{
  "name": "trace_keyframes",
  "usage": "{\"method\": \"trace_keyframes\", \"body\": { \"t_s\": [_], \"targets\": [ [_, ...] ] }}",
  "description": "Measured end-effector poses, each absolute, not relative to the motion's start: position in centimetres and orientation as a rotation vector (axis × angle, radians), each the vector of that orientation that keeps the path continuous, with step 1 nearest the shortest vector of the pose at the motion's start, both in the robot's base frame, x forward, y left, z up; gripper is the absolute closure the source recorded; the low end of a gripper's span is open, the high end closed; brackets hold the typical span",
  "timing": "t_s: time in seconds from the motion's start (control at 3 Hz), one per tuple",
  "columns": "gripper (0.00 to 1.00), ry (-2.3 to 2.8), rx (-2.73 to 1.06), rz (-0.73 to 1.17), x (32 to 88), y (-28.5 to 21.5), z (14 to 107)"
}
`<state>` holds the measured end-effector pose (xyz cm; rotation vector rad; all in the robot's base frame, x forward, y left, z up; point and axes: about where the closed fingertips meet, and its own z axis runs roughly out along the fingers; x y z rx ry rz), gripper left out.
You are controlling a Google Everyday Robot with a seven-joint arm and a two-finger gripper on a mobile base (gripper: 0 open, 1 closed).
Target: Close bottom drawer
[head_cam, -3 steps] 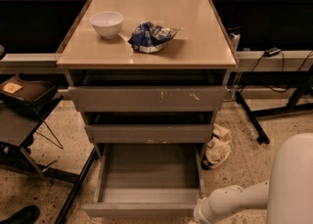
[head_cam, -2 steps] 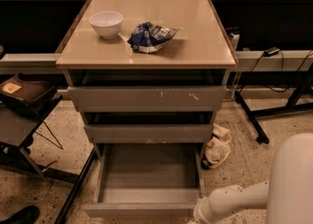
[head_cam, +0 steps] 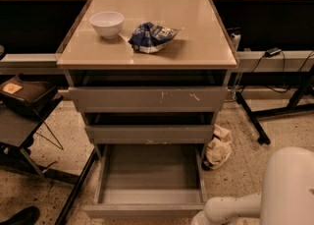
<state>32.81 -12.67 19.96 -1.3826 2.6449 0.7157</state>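
The bottom drawer (head_cam: 149, 180) of the grey cabinet stands pulled far out near the floor. It is wide and shallow, with a bare grey inside and a low plain front panel (head_cam: 142, 211). My white arm (head_cam: 230, 208) reaches in from the bottom right, and its end lies by the right corner of that front panel. The gripper itself is below the bottom edge of the camera view, so it does not show.
Above are a middle drawer front (head_cam: 149, 133) and a scratched top drawer front (head_cam: 147, 99), both slightly out. A white bowl (head_cam: 107, 23) and a blue bag (head_cam: 151, 36) sit on the tan top. A crumpled cloth (head_cam: 218, 146) lies right, and a black cart (head_cam: 24, 106) stands left.
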Motion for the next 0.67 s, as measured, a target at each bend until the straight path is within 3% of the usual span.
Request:
{"method": "trace_keyframes", "body": {
  "t_s": [0.67],
  "targets": [
    [0.00, 2.637, -1.378, 0.697, 34.2, -13.1, 19.7]
  ]
}}
